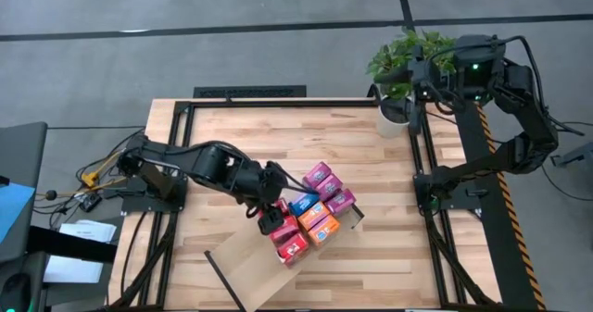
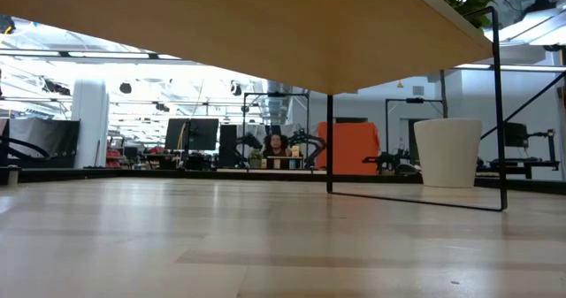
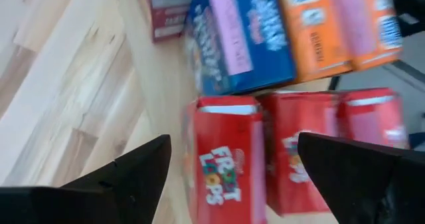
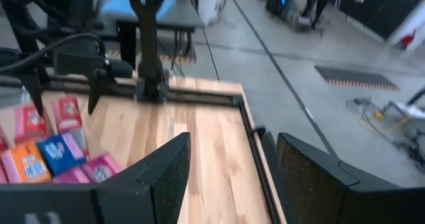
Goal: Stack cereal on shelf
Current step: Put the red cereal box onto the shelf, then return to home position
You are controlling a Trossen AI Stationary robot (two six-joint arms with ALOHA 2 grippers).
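The shelf [image 1: 248,271], a pale board on thin black legs [image 2: 329,144], stands slantwise on the table's near half. Several cereal boxes [image 1: 313,212], red, magenta, orange and blue, sit packed in rows on its top. My left gripper [image 1: 271,222] hangs open over the group's left end, pointing steeply down. In the left wrist view its fingers [image 3: 126,177] stand wide on either side of a red Froot Loops box [image 3: 226,159] without touching it. My right gripper [image 4: 232,177] is open and holds nothing, raised high at the far right by the plant [image 1: 408,57].
A potted plant in a white pot [image 2: 448,152] stands at the table's far right corner. Black frame rails [image 1: 422,164] run along the table's sides. Bare tabletop [image 1: 241,131] lies far and left of the shelf. A person [image 2: 276,145] sits far off in the room.
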